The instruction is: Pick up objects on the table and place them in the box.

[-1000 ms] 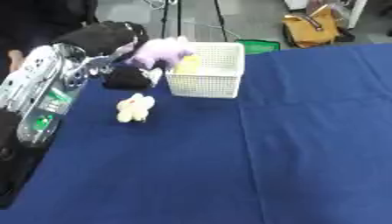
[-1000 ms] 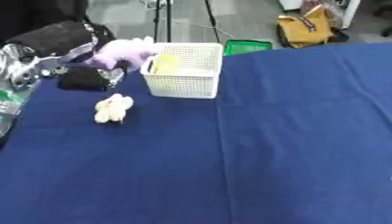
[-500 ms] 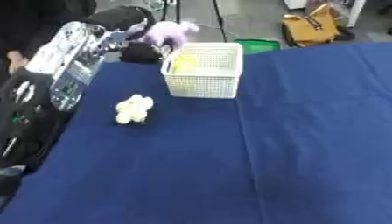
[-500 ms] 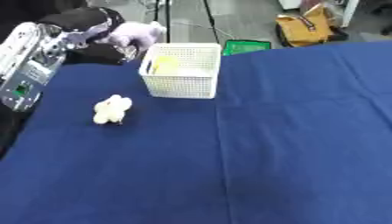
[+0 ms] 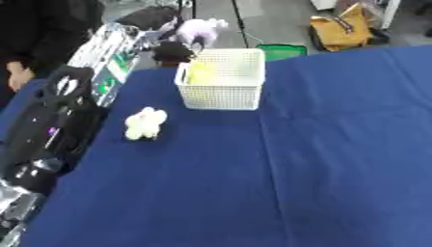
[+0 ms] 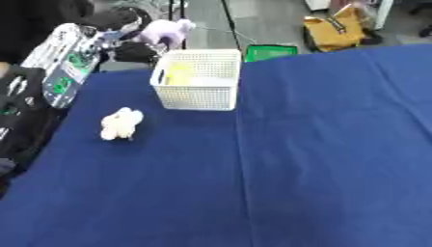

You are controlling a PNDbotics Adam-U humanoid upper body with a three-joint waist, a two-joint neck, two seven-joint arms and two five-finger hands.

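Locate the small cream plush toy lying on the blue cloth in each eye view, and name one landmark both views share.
Left eye view: the cream plush toy lies left of centre, below-left of the white basket.
Right eye view: the same toy sits nearer the left edge, again below-left of the basket.
Shared landmark: the white basket.
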